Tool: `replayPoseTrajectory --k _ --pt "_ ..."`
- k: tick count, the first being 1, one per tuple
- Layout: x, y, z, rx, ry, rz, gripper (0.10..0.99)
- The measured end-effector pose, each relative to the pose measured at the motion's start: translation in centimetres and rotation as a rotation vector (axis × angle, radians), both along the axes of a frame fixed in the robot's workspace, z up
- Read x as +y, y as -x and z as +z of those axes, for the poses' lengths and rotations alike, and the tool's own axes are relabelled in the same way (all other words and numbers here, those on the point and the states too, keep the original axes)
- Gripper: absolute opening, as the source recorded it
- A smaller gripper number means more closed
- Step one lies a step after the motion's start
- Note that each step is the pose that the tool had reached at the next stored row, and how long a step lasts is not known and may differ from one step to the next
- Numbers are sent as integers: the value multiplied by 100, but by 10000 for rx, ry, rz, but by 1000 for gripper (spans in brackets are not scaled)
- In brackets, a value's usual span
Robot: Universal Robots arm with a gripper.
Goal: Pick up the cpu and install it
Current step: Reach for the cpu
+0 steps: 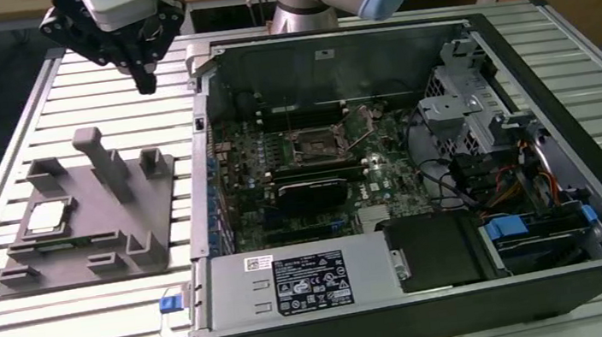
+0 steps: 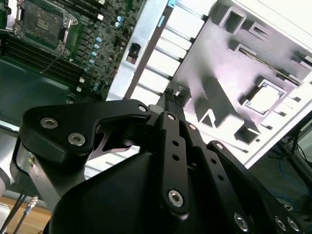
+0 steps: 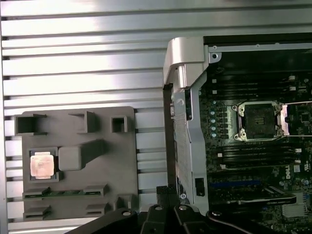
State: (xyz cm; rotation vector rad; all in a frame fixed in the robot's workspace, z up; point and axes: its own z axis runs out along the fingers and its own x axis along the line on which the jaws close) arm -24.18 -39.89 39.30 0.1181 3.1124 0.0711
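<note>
Above a slatted metal table (image 1: 69,335), hangs in mid-air with the gripper (image 1: 145,86) pressed together, pinching nothing. Finds the cpu (image 1: 45,219) well apart, flat in a recess of the grey fixture (image 1: 114,234), on the exterior view's left of the open computer case (image 1: 321,50).

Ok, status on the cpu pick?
Black hand shut, empty. Small square silvery cpu sits in grey plastic fixture, hand well clear. Nothing covering it.
</note>
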Motion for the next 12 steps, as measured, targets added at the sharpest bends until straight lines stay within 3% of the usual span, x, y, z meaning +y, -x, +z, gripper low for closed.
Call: replayPoseTrajectory --k 12 --pt "0 229 -5 1 -14 0 106"
